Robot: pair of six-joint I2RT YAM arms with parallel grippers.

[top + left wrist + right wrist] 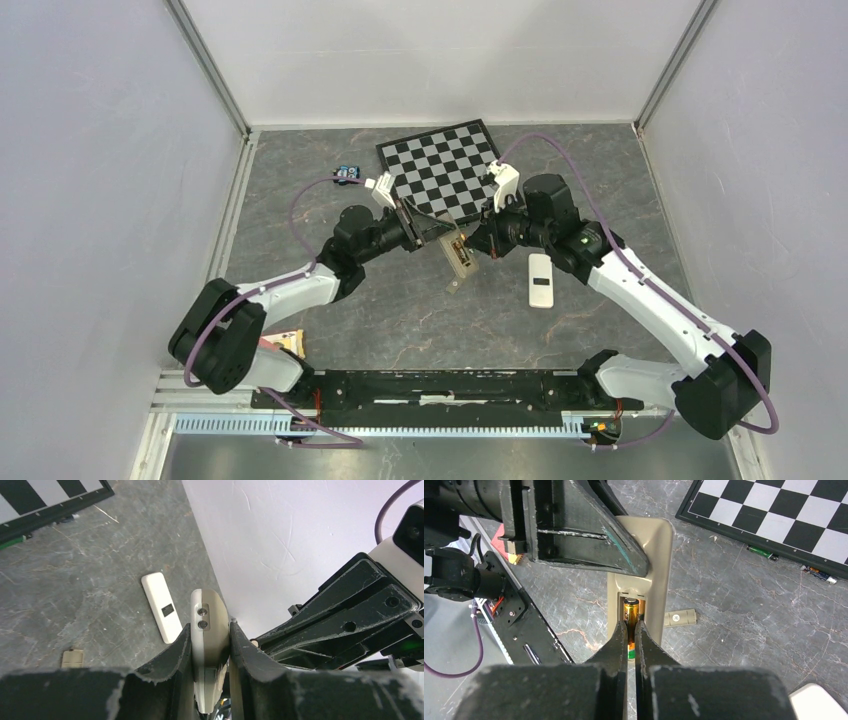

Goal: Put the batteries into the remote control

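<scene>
My left gripper (pixel 210 628) is shut on the remote control (pixel 209 611), holding it edge-on above the table. In the right wrist view the remote's tan recessed back (pixel 655 555) faces up with its battery bay uncovered. My right gripper (pixel 630 625) is shut, empty, with its fingertips at a gold and dark battery (pixel 631 607), which lies lengthwise inside that bay. From above, both grippers meet at the remote (pixel 459 264) in the middle of the table. Two more batteries (pixel 760 552) (pixel 819 573) lie loose beside the checkerboard.
A small tan cover piece (pixel 680 617) lies on the table under the remote. A plain white slab (pixel 540 280) with a dark slot lies to the right. The checkerboard (pixel 445 170) sits at the back, with a small blue object (pixel 347 173) to its left.
</scene>
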